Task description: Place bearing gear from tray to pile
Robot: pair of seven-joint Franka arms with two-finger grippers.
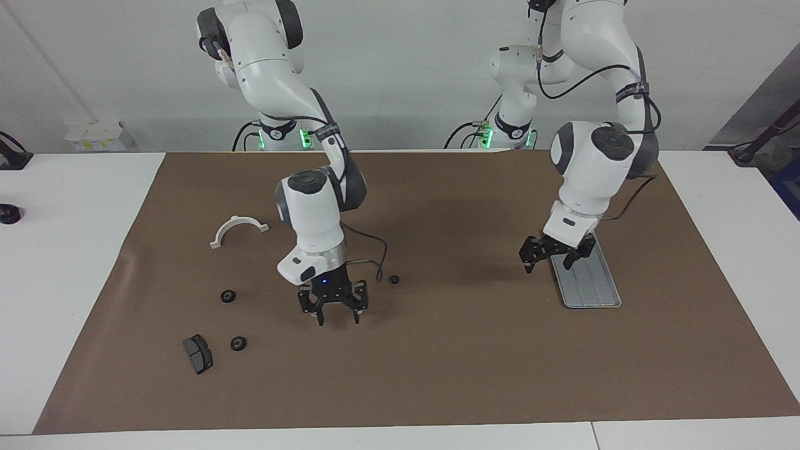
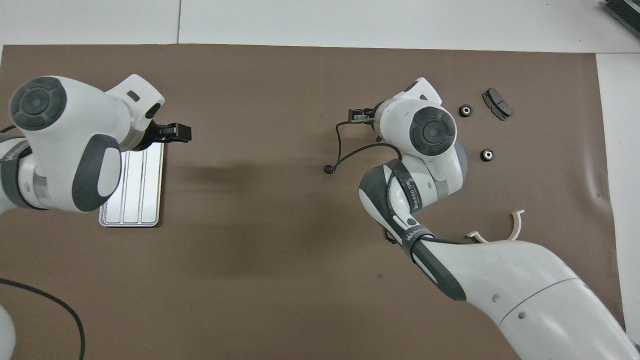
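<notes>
The grooved metal tray (image 1: 592,289) (image 2: 131,186) lies at the left arm's end of the table with nothing on its visible part. Two black gears (image 1: 229,295) (image 1: 237,342) lie close together at the right arm's end, the same gears (image 2: 487,155) (image 2: 466,110) in the overhead view. A third gear (image 1: 394,279) (image 2: 328,169) sits alone mid-table. My left gripper (image 1: 550,261) (image 2: 172,133) hangs open and empty over the tray's corner farthest from the robots. My right gripper (image 1: 338,315) hangs open and empty just above the mat, between the lone gear and the pair.
A dark brake pad (image 1: 197,354) (image 2: 497,104) lies beside the two gears, farther from the robots. A white half-ring (image 1: 239,228) (image 2: 500,232) lies nearer the robots at the right arm's end. The brown mat (image 1: 450,362) covers the table.
</notes>
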